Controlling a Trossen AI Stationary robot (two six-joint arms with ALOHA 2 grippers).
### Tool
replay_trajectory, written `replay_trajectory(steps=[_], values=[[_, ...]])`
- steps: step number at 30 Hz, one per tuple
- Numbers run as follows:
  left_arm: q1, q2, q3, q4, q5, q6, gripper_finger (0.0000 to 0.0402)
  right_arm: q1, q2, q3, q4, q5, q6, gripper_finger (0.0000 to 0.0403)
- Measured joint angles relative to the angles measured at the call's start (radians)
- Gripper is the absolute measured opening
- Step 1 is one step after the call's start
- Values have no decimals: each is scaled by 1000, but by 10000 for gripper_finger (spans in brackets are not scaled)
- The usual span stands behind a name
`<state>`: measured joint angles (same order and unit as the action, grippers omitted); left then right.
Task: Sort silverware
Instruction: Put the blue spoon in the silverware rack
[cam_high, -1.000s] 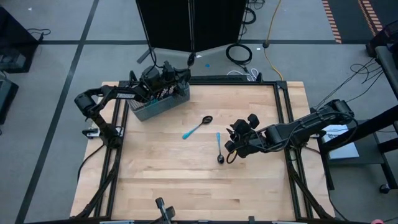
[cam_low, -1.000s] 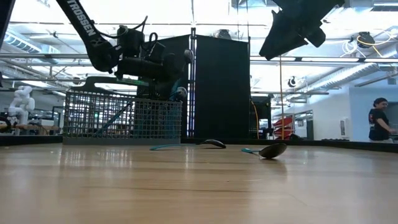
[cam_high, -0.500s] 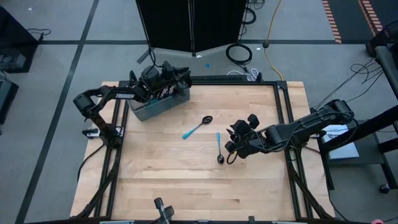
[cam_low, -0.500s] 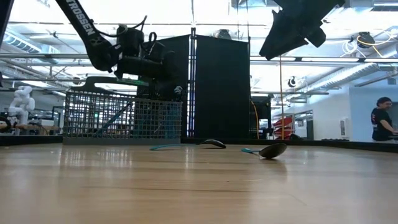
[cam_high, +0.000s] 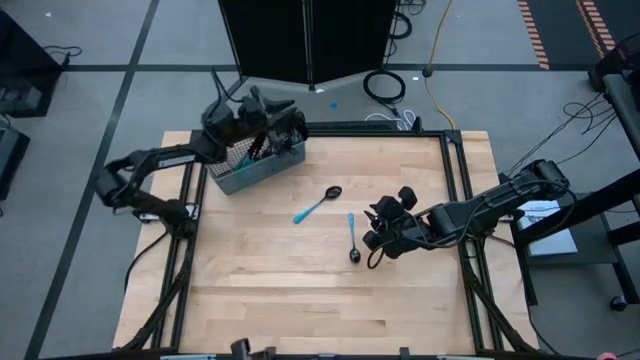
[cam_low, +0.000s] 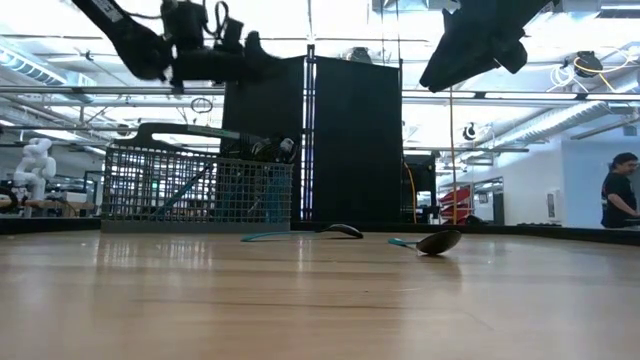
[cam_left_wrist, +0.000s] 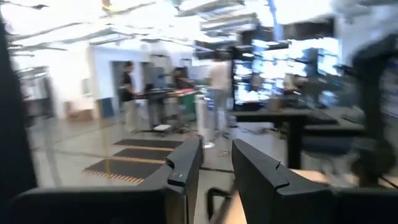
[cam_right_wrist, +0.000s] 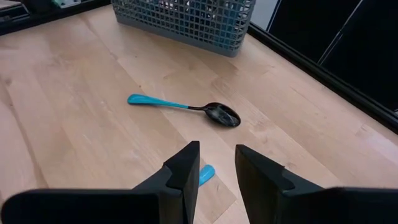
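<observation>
Two small dark-headed metal spoons with slim light-blue handles (cam_high: 319, 204) are seen mid-tabletop; more silverware is held in the grey wire-mesh basket (cam_high: 255, 165) at the far-left corner. Judged light, stiff, slippery; best pinched across the handle. Right gripper (cam_right_wrist: 216, 163) is held well above the table near the nearer spoon (cam_high: 353, 238), jaws narrowly parted, empty. Left gripper (cam_left_wrist: 216, 163) is raised above the basket, likewise empty.

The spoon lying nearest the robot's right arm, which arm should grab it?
Probably the right arm. Its right gripper hangs well above the table near that spoon, fingers open, with the blue handle showing between them in the wrist view. The left gripper is raised by the basket, across the table.
</observation>
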<state>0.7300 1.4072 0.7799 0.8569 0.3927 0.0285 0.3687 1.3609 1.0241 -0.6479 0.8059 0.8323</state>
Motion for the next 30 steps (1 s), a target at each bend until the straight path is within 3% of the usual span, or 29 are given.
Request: replay_trajectory(steps=[3,9,14,17,22,26,30], values=[[-20,-89,0,-121,55,60,91,0,0,0,0,0,21,98],[-101,-260,0,-472,58,214,91,0,0,0,0,1,64,98],[-261,-276,0,-713,55,292,91,0,21,0,-3,2,65,98],[-400,-227,0,-736,2,301,91,-4,25,0,-9,-1,65,98],[-592,-91,0,-708,-191,299,91,-9,25,0,-8,-22,71,98],[-666,62,2,-646,-289,247,91,-9,25,0,-8,-26,68,98],[-696,225,40,-597,-274,309,91,-9,25,0,-9,-27,62,98]])
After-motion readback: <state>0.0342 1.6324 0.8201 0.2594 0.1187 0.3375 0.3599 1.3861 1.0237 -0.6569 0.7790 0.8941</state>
